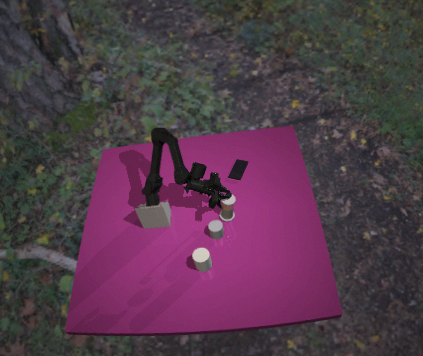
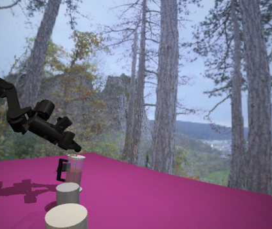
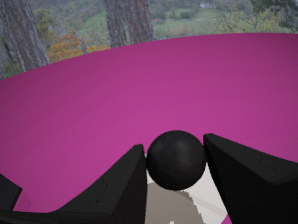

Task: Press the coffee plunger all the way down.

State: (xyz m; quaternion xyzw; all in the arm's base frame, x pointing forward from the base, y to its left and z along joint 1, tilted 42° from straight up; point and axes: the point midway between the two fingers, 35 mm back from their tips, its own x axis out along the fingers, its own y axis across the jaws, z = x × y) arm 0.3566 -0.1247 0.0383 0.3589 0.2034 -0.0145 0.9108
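A glass coffee press [image 1: 227, 208] [image 2: 73, 170] with a black handle and brown coffee stands upright on the magenta table [image 1: 274, 240] [image 2: 176, 199]. Its white lid shows under the fingers in the wrist view [image 3: 193, 212]. My gripper [image 1: 222, 195] [image 2: 76, 149] [image 3: 173, 147] is shut on the black plunger knob [image 3: 176, 159], which sits low, just above the lid. The arm reaches down to it from the left.
Two pale cylinders [image 1: 216, 229] [image 1: 202, 259] [image 2: 67, 193] [image 2: 66, 216] stand in front of the press. A flat black slab [image 1: 238, 169] lies behind it. The arm's tan base block [image 1: 154, 215] is to the left.
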